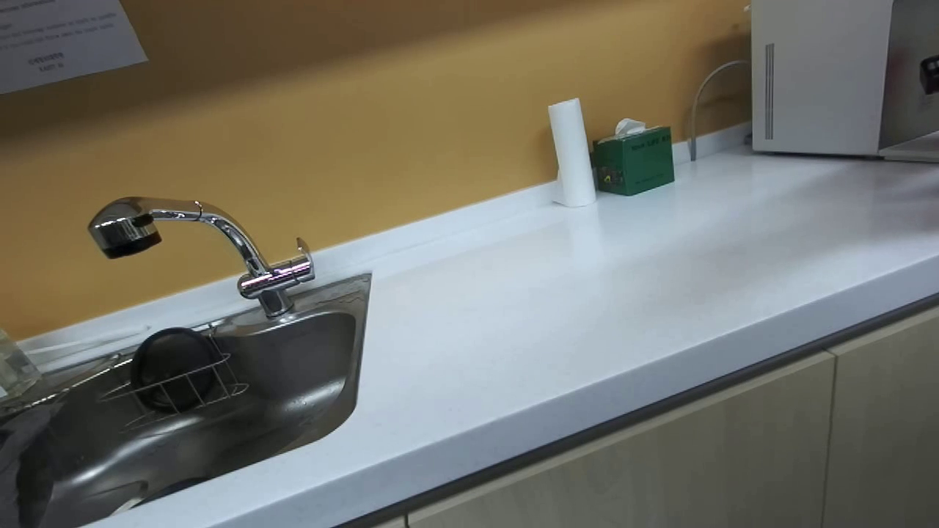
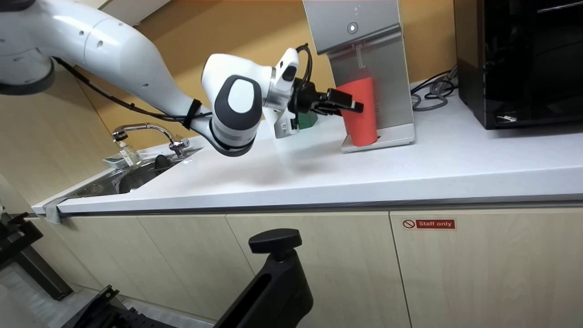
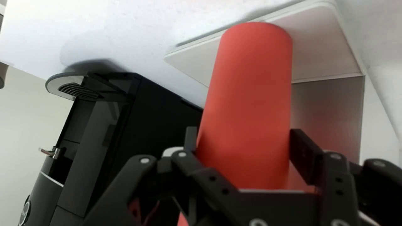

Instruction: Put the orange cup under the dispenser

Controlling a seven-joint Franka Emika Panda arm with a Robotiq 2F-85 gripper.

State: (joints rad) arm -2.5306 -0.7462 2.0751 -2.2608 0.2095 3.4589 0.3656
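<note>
The orange cup [image 2: 360, 114] looks red-orange. It stands roughly upright over the base plate of the grey dispenser [image 2: 391, 95], in front of the recess and below the spout. In the wrist view the cup [image 3: 248, 103] fills the middle, with its bottom end over the front part of the white base [image 3: 323, 47]. My gripper [image 2: 350, 107] reaches in from the side. In the wrist view its fingers [image 3: 241, 146] lie against both sides of the cup. I cannot tell whether the cup's bottom fully touches the base. The cup's mouth is hidden.
A black machine [image 3: 150, 125] stands beside the dispenser, and it also shows in an exterior view [image 2: 524, 68]. Cables [image 2: 437, 91] lie behind it. A paper roll [image 1: 572, 154], green tissue box [image 1: 638, 161], sink [image 1: 293, 367] and faucet [image 1: 235, 235] are farther along the white counter [image 1: 550, 308].
</note>
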